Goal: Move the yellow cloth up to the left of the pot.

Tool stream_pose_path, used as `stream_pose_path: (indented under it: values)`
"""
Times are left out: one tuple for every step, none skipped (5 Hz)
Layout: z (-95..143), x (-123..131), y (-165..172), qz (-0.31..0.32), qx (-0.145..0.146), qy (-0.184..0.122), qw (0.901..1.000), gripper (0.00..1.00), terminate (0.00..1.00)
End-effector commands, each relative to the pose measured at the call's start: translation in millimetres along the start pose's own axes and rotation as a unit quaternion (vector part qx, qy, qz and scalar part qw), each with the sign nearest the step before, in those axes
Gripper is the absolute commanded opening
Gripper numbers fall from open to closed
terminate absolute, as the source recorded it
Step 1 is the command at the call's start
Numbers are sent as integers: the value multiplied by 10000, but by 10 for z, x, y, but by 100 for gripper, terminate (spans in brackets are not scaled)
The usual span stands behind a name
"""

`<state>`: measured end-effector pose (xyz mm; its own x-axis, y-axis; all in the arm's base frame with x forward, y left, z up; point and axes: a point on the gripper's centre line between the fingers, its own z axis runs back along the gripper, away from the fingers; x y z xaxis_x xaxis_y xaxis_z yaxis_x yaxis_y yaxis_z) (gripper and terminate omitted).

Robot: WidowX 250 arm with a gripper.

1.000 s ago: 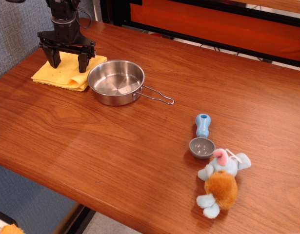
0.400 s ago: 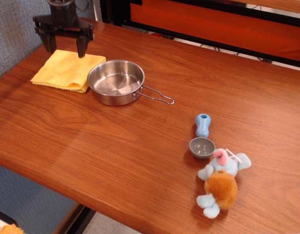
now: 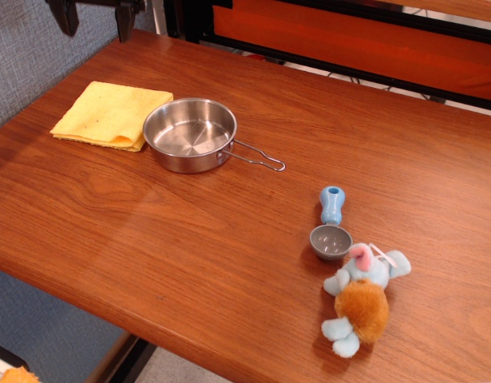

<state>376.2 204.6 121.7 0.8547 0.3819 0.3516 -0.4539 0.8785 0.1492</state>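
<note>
The yellow cloth [image 3: 108, 115] lies flat on the bench [image 3: 229, 239], its right edge touching the left side of the steel pot [image 3: 189, 133]. The tool [image 3: 95, 17] hangs above at the frame's top, fingers spread wide, holding nothing.

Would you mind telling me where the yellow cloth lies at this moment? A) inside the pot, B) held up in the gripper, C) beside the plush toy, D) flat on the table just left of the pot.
D: the yellow cloth lies flat on the table against the left side of the pot, while the gripper is open and well above it.
</note>
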Motion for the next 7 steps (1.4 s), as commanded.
stream_pose_path:
  values:
    - [516, -493, -148, -225, -103, 309, 9992, 100, 0]
    - [670, -879, -182, -314, -41, 532, 9981, 100, 0]
    - [709, -1191, -23, -209, 112, 787, 9966, 100, 0]
    - [776, -1452, 103, -207, 215, 935, 9952, 100, 0]
    - [849, -1661, 221, -116, 258, 983, 9948, 100, 0]
    - [878, -1755, 267, -81, 199, 993, 9948, 100, 0]
    - [881, -1772, 271, -73, -82, 995, 9950, 100, 0]
